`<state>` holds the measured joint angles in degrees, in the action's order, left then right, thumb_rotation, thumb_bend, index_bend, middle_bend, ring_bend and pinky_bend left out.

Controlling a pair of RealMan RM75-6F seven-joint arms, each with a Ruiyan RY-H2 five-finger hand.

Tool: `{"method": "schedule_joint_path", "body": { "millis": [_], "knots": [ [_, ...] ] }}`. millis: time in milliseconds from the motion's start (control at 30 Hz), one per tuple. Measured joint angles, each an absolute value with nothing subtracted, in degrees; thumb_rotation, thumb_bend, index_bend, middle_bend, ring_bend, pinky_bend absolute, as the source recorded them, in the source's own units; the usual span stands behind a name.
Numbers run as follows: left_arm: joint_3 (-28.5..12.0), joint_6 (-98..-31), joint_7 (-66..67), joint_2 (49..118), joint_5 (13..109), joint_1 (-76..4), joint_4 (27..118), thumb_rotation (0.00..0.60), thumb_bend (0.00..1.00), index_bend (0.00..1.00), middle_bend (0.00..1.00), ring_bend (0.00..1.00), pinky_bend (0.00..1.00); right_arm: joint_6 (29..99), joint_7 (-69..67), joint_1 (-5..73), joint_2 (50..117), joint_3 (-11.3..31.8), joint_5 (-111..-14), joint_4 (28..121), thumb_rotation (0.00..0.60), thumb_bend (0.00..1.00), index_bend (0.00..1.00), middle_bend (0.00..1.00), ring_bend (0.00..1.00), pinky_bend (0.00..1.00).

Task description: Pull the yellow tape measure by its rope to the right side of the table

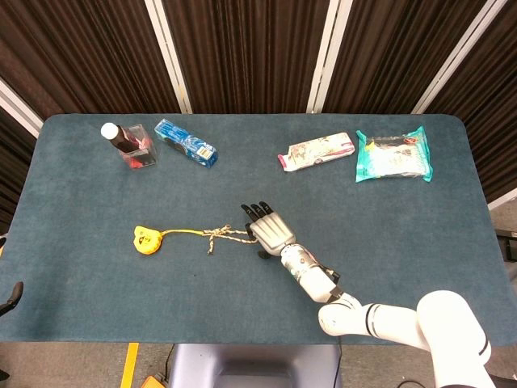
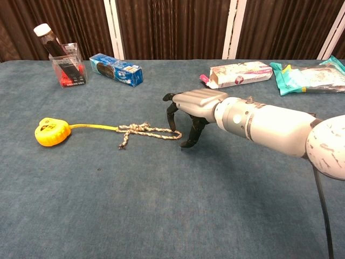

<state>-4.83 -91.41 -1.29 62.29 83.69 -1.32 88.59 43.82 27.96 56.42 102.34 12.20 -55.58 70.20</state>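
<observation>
The yellow tape measure (image 1: 147,240) (image 2: 52,132) lies on the left half of the blue table (image 1: 404,234). Its braided rope (image 1: 230,235) (image 2: 151,131) runs right from it, with a knot midway and a loop at the end. My right hand (image 1: 269,229) (image 2: 190,109) hovers over that loop end, fingers apart and curved downward. Its fingertips (image 2: 175,128) reach the loop, and the thumb tip touches the cloth just right of it. Nothing is pinched. Of my left hand (image 1: 14,294), only a dark tip shows at the left edge of the head view.
At the back left stand a bottle in a clear box (image 1: 129,145) (image 2: 62,62) and a blue carton (image 1: 186,142) (image 2: 116,69). At the back right lie a white pouch (image 1: 317,151) (image 2: 240,73) and a teal pack (image 1: 393,155) (image 2: 307,75).
</observation>
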Motion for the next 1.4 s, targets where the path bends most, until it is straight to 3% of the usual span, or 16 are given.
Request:
{"method": "schedule_joint_path", "body": {
  "millis": [133,433,900,1400],
  "knots": [
    [-4.6,-91.6,-1.2,62.2,84.1,-1.1,88.7,0.6,0.37,0.08,0.0,0.0,0.11,43.5,28.0,56.8,103.2,12.1,-54.8,68.5,0.6,0.4,0.56,0.07,0.02,0.0],
    [-5.1,-91.0,-1.3,61.8,83.4,-1.4,89.3,0.6,0.37,0.08,0.0,0.0,0.11,42.1,26.8,57.8,105.0,12.3,-54.1,65.6,0.6,0.43,0.57,0.07,0.02,0.0],
    [-5.2,-92.1,-2.9,61.3,83.4,-0.5,89.1,0.6,0.37,0.08,0.0,0.0,0.11,41.9,26.6,58.4,106.5,11.6,-54.6,63.8,0.6,0.47,0.7,0.11,0.03,0.0],
    [-5.2,-91.6,-2.9,61.2,83.3,-0.5,89.2,0.6,0.37,0.08,0.0,0.0,0.11,43.6,27.4,57.3,104.5,11.1,-54.7,64.7,0.6,0.48,0.71,0.11,0.03,0.0]
  ]
}}
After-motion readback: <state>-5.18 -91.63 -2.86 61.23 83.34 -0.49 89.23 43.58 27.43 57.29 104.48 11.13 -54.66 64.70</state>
